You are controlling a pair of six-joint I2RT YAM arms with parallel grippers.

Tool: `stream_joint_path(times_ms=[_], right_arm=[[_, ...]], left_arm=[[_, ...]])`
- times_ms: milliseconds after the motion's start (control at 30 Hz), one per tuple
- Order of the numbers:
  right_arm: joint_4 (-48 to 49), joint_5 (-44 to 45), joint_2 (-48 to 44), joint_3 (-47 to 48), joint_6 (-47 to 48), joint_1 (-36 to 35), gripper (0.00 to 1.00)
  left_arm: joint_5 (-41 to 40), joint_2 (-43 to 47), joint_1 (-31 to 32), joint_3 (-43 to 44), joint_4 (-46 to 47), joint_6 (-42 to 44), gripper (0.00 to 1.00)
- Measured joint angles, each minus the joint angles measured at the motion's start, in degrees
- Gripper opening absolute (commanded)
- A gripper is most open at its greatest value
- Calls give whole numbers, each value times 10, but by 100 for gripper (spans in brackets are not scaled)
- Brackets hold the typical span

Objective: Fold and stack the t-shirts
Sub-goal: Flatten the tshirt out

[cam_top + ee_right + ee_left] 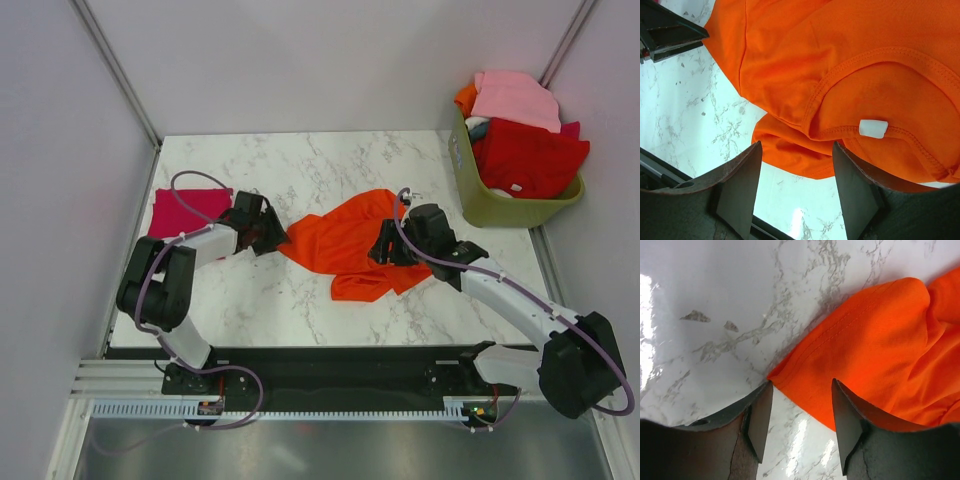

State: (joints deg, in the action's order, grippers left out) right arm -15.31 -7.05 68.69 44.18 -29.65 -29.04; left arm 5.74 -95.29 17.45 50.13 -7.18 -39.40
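Observation:
The bright orange t-shirt lies crumpled in the middle of the marble table. Its left corner shows in the left wrist view; its collar and white neck tag show in the right wrist view. The crimson-magenta t-shirt lies folded flat at the left. My left gripper is open at the orange shirt's left corner, its jaws on either side of the hem. My right gripper is open over the shirt's right side near the collar, its jaws holding nothing.
An olive-green bin at the back right holds several red, pink and orange garments. Walls close in the table on the left, back and right. The black rail with the arm bases runs along the near edge.

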Motion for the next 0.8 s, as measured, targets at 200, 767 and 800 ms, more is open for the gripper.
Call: stream_joint_path(times_ms=[200, 767, 800], right_arm=[[0, 3, -10, -7, 2, 0, 66], [-4, 35, -9, -35, 11, 0, 68], [-4, 37, -9, -37, 11, 0, 68]], left_arm=[[0, -48, 4, 41, 2, 2, 26], [-27, 81, 6, 65, -88, 26, 2], [-28, 107, 6, 77, -100, 28, 2]])
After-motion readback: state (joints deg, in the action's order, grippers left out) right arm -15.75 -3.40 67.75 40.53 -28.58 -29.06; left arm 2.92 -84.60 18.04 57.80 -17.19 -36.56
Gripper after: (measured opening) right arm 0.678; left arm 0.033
